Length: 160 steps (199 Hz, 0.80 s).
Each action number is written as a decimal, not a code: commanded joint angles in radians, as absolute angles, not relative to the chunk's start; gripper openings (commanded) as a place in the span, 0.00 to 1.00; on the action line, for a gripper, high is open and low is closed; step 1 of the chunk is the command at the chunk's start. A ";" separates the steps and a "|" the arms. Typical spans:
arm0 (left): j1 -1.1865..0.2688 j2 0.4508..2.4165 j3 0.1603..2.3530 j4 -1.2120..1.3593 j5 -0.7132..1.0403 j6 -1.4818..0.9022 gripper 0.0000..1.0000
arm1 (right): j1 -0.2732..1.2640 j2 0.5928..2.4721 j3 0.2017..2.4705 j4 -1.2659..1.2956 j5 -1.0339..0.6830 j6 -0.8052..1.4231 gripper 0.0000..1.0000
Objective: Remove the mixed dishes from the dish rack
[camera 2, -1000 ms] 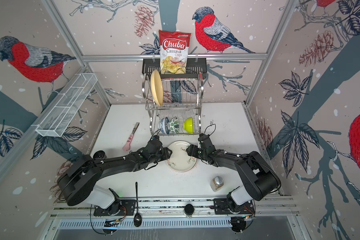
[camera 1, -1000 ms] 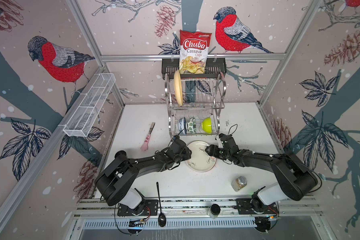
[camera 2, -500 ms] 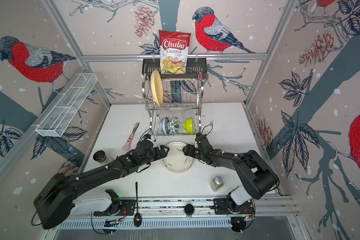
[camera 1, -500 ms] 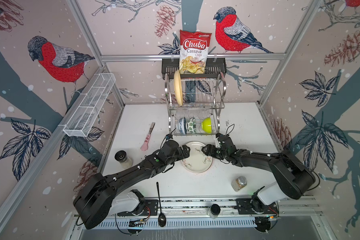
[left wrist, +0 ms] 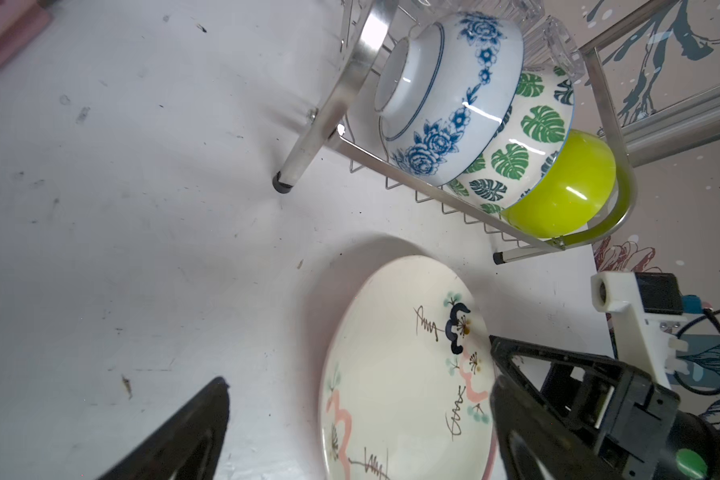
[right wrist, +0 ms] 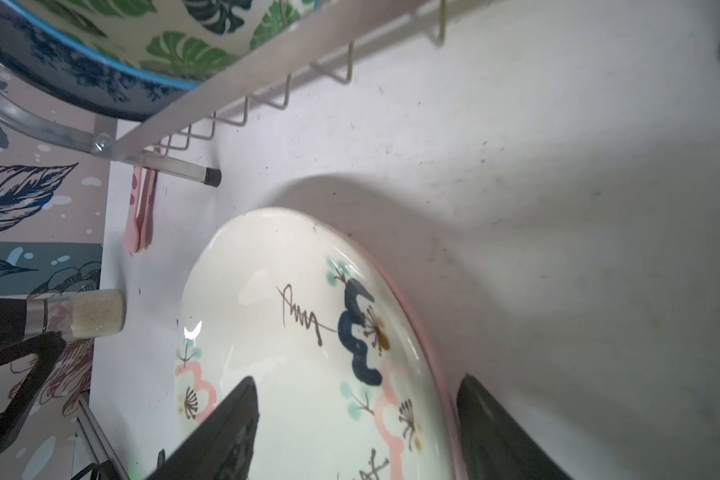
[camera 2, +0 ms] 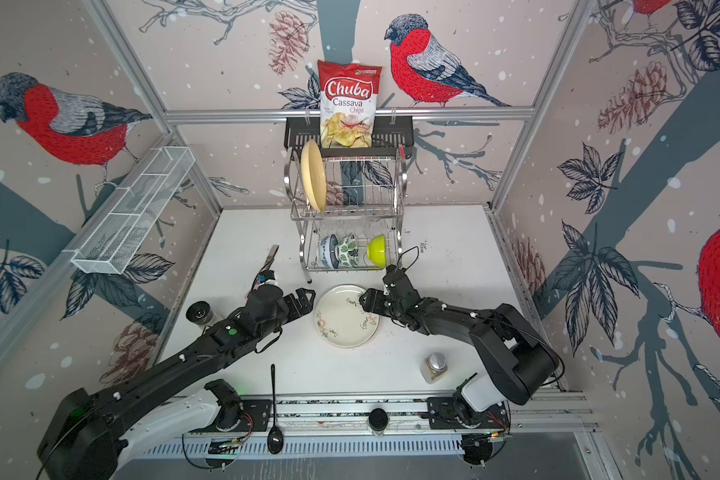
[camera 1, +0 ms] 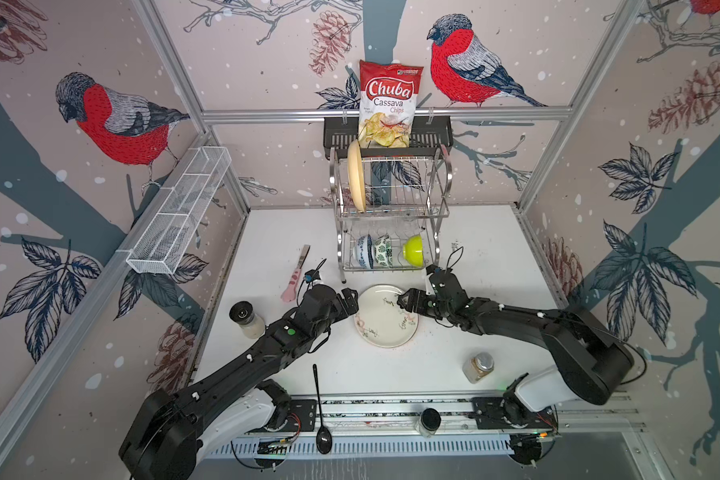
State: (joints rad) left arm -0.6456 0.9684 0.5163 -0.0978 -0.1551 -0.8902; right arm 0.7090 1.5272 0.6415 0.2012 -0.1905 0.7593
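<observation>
Glossy glazed plate (left wrist: 391, 374), shiny metal wire rack (left wrist: 331, 104) (scuffed matt table (left wrist: 142, 208)).

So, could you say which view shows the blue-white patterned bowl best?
The left wrist view: the blue-white patterned bowl is close, floral pattern and foot ring clear. Both top views show it small in the dish rack's lower tier. The right wrist view shows at most a blue sliver.

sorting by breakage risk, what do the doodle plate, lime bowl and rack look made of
Doodle plate: likely glazed ceramic, glossy highlights over painted marks.
Lime bowl: glossy, uniform colour; plastic or glazed ceramic, unclear.
Rack: polished steel-like metal wire, mirror-bright frame.
</observation>
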 commanded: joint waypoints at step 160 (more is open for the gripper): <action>-0.476 0.836 0.499 -0.113 -0.078 -0.798 0.96 | 0.702 1.036 0.888 -0.105 0.307 0.529 0.73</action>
State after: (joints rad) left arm -0.4931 0.8291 0.4801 -0.1177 -0.1051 -0.8413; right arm 0.7204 1.0554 0.8360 -0.0799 0.2302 0.6254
